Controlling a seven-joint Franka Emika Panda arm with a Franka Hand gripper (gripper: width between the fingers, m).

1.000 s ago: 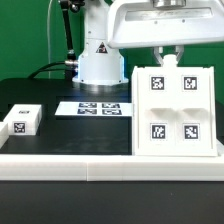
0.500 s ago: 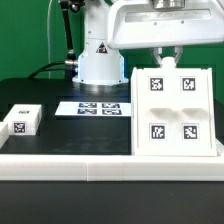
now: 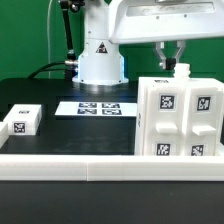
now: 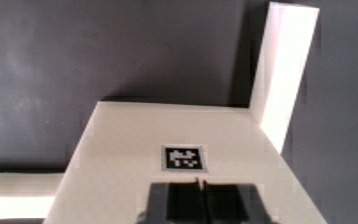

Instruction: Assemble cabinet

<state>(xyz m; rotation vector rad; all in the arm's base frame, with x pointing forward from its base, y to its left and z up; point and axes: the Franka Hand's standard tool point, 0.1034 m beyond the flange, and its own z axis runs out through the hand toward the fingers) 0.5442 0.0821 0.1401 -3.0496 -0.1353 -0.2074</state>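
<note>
The cabinet [image 3: 180, 115], a big white box with several black-and-white tags, stands on the dark table at the exterior view's right, turned so its front with the two handles faces the camera. A small white nub [image 3: 184, 69] sticks up from its top. My gripper [image 3: 173, 64] hangs just above the cabinet's top rear edge, its fingers drawn together to a point. In the wrist view the two dark fingers [image 4: 176, 205] lie side by side with only a hairline between them, over a white tagged face of the cabinet [image 4: 158, 130]. Nothing shows between them.
A small white tagged block [image 3: 22, 120] lies at the exterior view's left. The marker board [image 3: 95, 107] lies flat in front of the arm's white base [image 3: 100, 62]. A long white rail [image 3: 100, 165] edges the table's front.
The cabinet has turned from facing the camera squarely to showing its front with the two handles, and still stands against the front rail. The gripper stays above its top rear.
</note>
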